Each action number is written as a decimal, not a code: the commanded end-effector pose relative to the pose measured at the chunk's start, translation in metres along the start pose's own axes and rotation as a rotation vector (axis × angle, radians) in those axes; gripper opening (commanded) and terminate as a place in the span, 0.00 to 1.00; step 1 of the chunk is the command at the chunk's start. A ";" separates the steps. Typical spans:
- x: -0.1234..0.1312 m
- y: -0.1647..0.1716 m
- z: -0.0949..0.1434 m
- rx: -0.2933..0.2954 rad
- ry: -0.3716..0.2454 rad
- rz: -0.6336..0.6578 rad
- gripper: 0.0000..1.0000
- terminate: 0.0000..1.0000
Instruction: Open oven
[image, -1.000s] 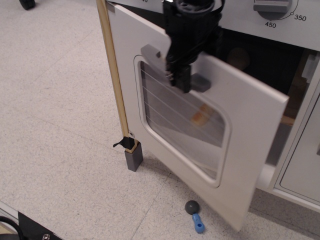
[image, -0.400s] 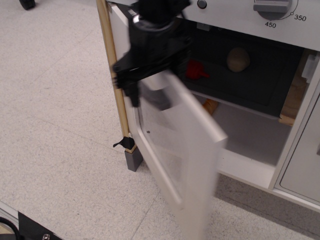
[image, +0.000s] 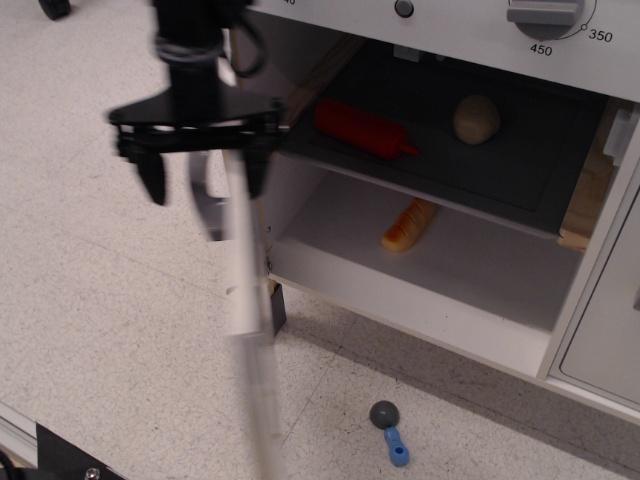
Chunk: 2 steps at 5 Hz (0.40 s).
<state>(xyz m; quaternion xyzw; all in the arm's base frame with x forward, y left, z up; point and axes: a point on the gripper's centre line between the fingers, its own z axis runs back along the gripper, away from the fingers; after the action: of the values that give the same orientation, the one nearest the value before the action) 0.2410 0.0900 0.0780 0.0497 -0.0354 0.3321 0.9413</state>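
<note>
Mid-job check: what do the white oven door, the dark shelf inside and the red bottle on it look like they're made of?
White oven door: seen edge-on and blurred, a thin flat white panel, likely painted wood or board. Dark shelf: matte black flat sheet, material unclear. Red bottle: smooth, slightly glossy, probably plastic. The black gripper straddles the door's grey handle, jaws spread.

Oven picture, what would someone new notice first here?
The oven door swung wide open, seen edge-on and blurred at lower left, with the black gripper spread open around its handle. Inside the oven, a red bottle and a tan ball sit on the dark shelf, an orange toy below.
</note>
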 end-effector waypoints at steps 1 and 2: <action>0.039 0.051 0.020 -0.017 -0.060 -0.205 1.00 0.00; 0.047 0.060 0.021 -0.018 -0.056 -0.239 1.00 0.00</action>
<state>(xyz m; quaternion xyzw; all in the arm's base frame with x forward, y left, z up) 0.2165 0.1422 0.0884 0.0432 -0.0376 0.2133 0.9753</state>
